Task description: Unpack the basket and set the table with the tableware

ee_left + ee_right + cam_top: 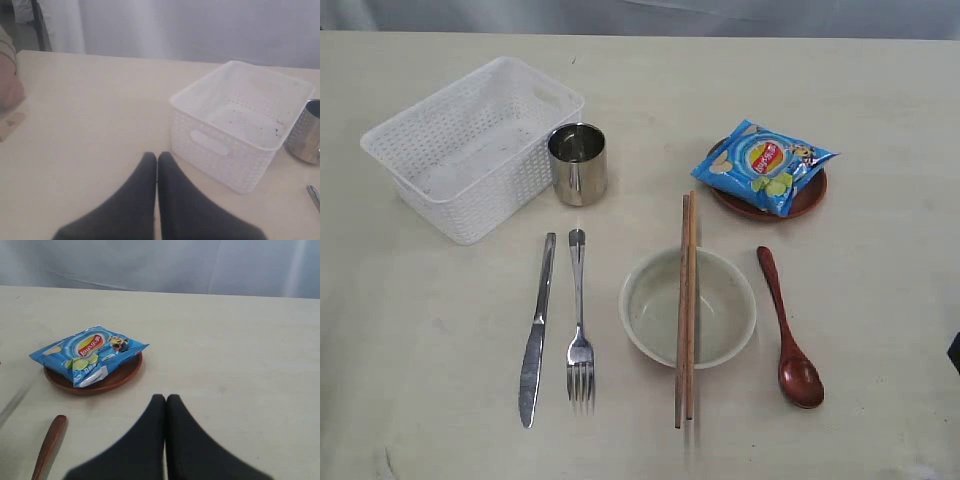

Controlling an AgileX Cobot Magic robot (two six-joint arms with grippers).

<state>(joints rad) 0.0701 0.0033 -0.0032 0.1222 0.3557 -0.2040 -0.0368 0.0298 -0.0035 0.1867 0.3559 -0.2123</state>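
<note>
The white basket (pixel 470 145) (pixel 240 122) stands with nothing in it at the table's (pixel 880 330) back left. A steel cup (pixel 578 163) (pixel 306 132) stands beside it. In front lie a knife (pixel 535 330) and a fork (pixel 580 320). Two chopsticks (pixel 686 305) rest across the cream bowl (pixel 660 310). To the right lies a red-brown spoon (pixel 788 330) (pixel 49 447). A small red-brown plate (pixel 810 198) (pixel 107 380) holds a blue snack packet (pixel 765 165) (pixel 87 354). My left gripper (pixel 157 156) is shut over bare table near the basket. My right gripper (pixel 165 398) is shut, with nothing held, near the plate.
Pale curtain runs behind the table's far edge (pixel 640 30). A dark bit of the right arm (pixel 954 355) shows at the exterior view's right border. Something tan and blurred (pixel 7 90) sits at the table's left side in the left wrist view.
</note>
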